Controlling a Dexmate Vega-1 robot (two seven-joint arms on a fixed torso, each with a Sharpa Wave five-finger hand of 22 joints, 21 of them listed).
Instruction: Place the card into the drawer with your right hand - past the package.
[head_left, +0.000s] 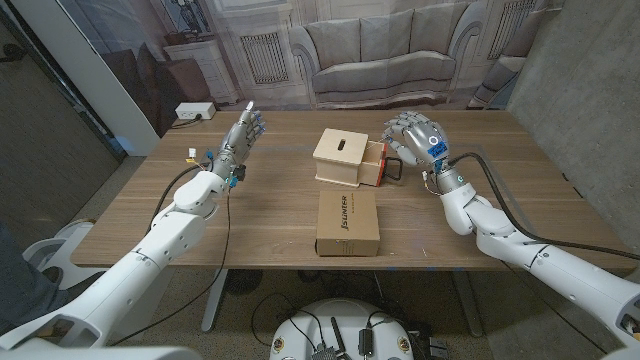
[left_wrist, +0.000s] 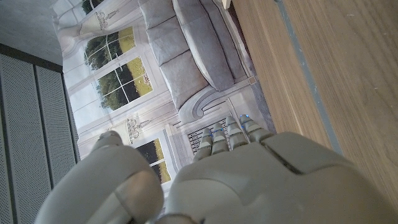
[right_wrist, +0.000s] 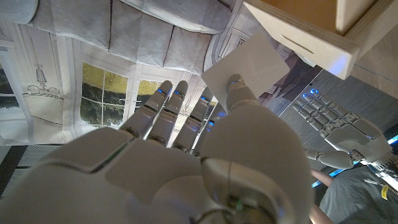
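Your right hand (head_left: 415, 133) hovers just right of open drawer (head_left: 374, 163), fingers curled. Wrist view shows thumb and fingers pinching white card (right_wrist: 247, 67), held beside wooden box (right_wrist: 311, 28); in head view card itself too small to make out. Box (head_left: 343, 156) sits mid-table, drawer pulled out toward your right hand. Cardboard package (head_left: 347, 222) lies flat just in front of box. Your left hand (head_left: 243, 136) raised over table's left part, fingers straight, pressed together, holding nothing.

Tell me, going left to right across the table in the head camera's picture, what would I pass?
Left hand raised with fingers together → small wooden box with its drawer pulled out to the right → right hand, pinching a white card.
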